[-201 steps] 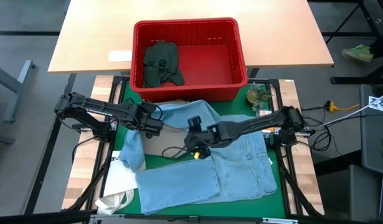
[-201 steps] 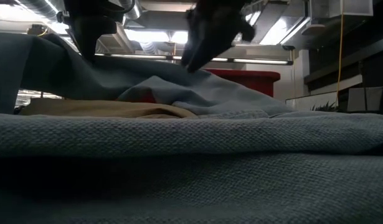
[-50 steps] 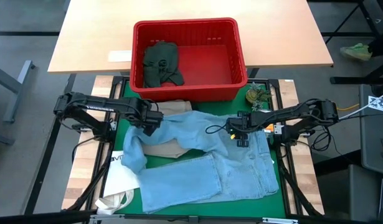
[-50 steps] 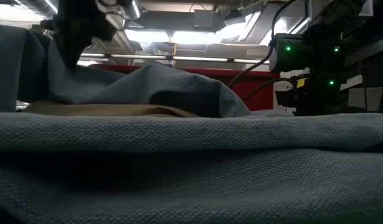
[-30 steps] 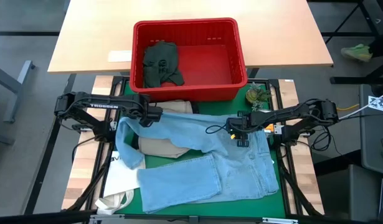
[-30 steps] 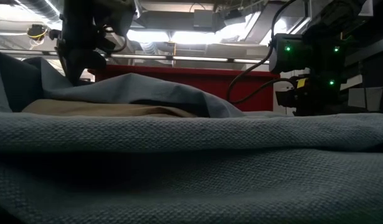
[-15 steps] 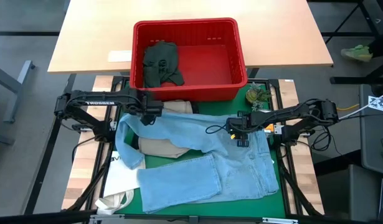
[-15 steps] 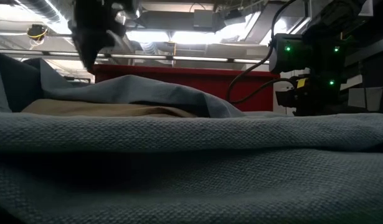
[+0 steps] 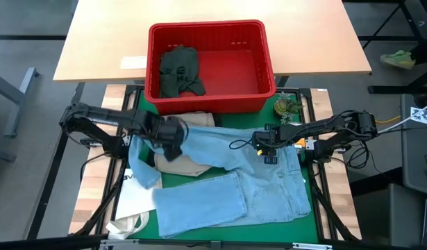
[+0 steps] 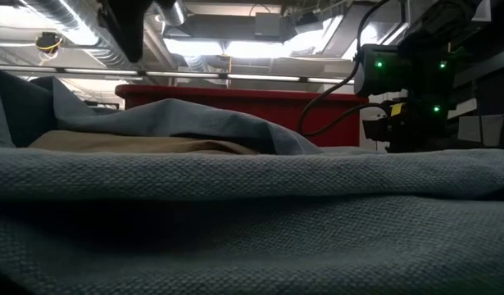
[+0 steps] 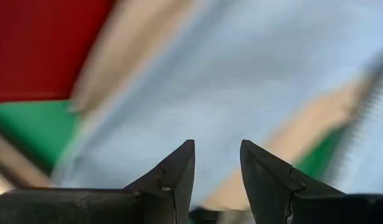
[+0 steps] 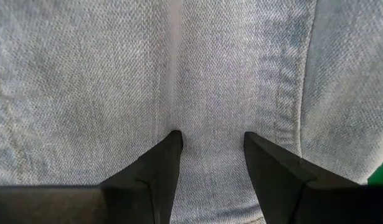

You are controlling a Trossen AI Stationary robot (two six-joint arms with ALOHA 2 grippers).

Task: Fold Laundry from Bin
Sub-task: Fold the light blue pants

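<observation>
Light blue jeans [image 9: 234, 184] lie spread on the green mat, one leg [image 9: 199, 139] stretched toward the table's left over khaki trousers [image 9: 182, 165]. My left gripper [image 9: 173, 142] hovers open above that leg with nothing between its fingers [image 11: 217, 149]. My right gripper [image 9: 269, 154] points straight down on the jeans' upper part, fingers apart. The red bin [image 9: 206, 26] stands at the far edge with a dark green garment [image 9: 178, 69] inside. My right gripper stands with its two open fingertips [image 12: 169, 146] on the denim beside a stitched seam [image 12: 281, 93], coming from above and pointing down. The cloth under them lies flat on the table in a single spread surface.
A white tote bag [image 9: 133, 201] lies at the mat's near left corner, partly under the jeans. A small green object [image 9: 288, 106] sits at the far right beside the bin. The wooden table [image 9: 310, 42] carries the bin beyond the mat.
My left gripper has risen off the jeans' outstretched leg and drifted a little toward the table's right and near side, tipping as it went. The leg lies where it was laid over the khaki trousers. My right gripper has kept still.
</observation>
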